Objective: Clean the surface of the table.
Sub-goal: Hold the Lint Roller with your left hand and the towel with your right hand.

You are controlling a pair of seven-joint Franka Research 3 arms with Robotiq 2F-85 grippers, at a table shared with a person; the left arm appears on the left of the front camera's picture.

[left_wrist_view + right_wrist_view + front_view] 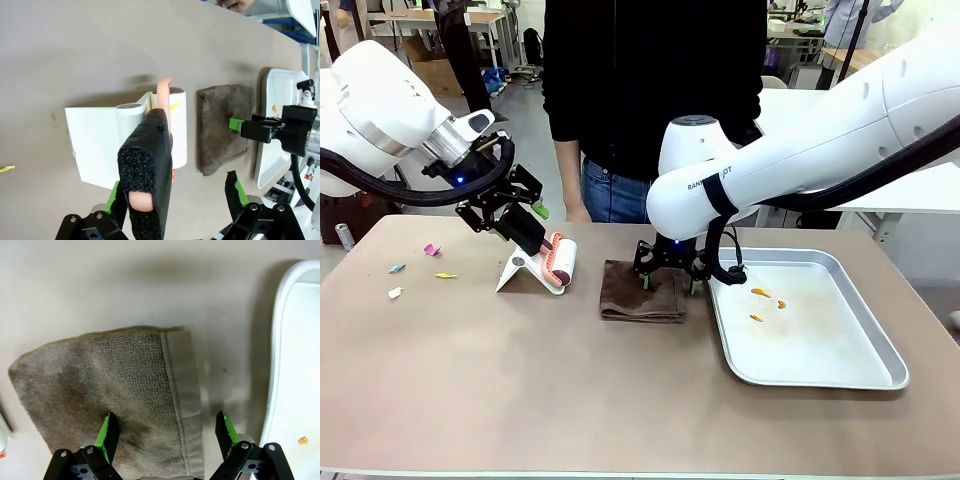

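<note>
The desk [520, 390] spans the whole front view, its brown top strewn with small paper scraps [431, 249] at the robot's far left. A lint roller [560, 262] sits in a white stand [517, 270] between the scraps and a folded brown cloth [642, 295]. Its foam handle [145, 175] slants up between the fingers of the left gripper [513, 220], which is spread wide and grips nothing; the handle lies close against one finger. The right gripper [166, 416], equally wide and empty, hangs straight over the cloth, one fingertip above the cloth and the other over bare desk, the hemmed edge running between them. The left arm is nearer the scraps, so that stretch probably falls to it. A metal tray [880, 350] holding orange crumbs [760, 293] lies just right of the cloth. Lettering on the right arm [705, 183] is partly hidden; only "RAN" reads clearly.
</note>
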